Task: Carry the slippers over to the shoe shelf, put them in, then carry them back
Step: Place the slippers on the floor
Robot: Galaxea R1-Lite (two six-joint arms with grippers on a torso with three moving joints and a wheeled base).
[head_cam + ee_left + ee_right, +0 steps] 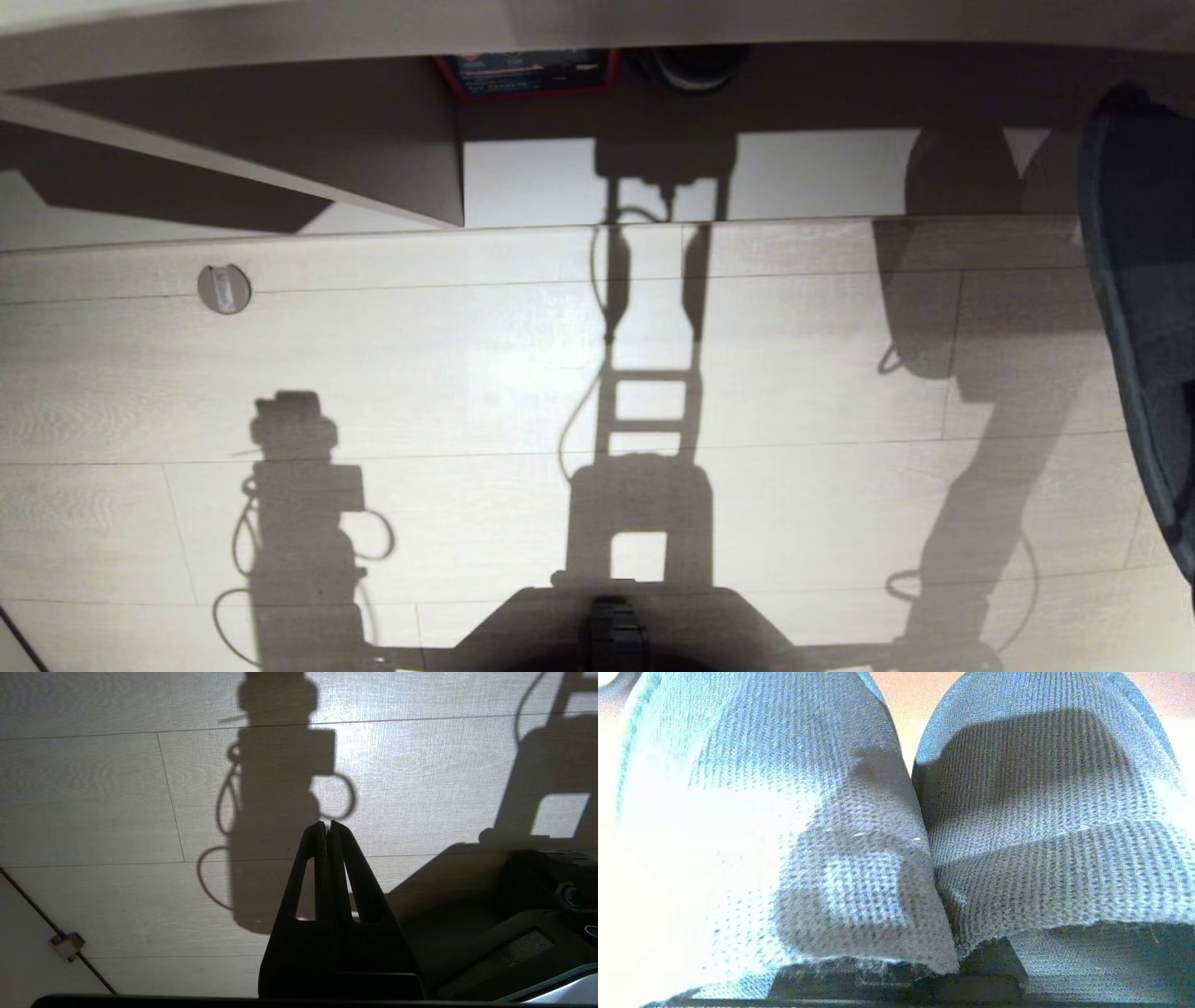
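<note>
Slippers (1017, 812), knitted weave, rounded toes, pinched in right fingers (990, 961), left fingers (327, 830) closed, empty.

Pale plank floor (467, 355) (sunlit), hard shadows

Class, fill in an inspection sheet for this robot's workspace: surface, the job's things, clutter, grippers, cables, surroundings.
Surface: pale wood-plank floor, crossed by the robot's shadow.
Job's things: slippers, side by side, fill the right wrist view; one dark edge shows at the head view's right border. Shoe shelf ahead on the left, its slanted divider visible.
Clutter: round metal floor fitting; red-edged box and a dark round object under the furniture edge.
Grippers: left gripper shut, empty, above the floor; right gripper shut on slippers, its fingers hidden by fabric.
Cables: none seen on the floor.
Surroundings: nothing seen beyond the furniture.
</note>
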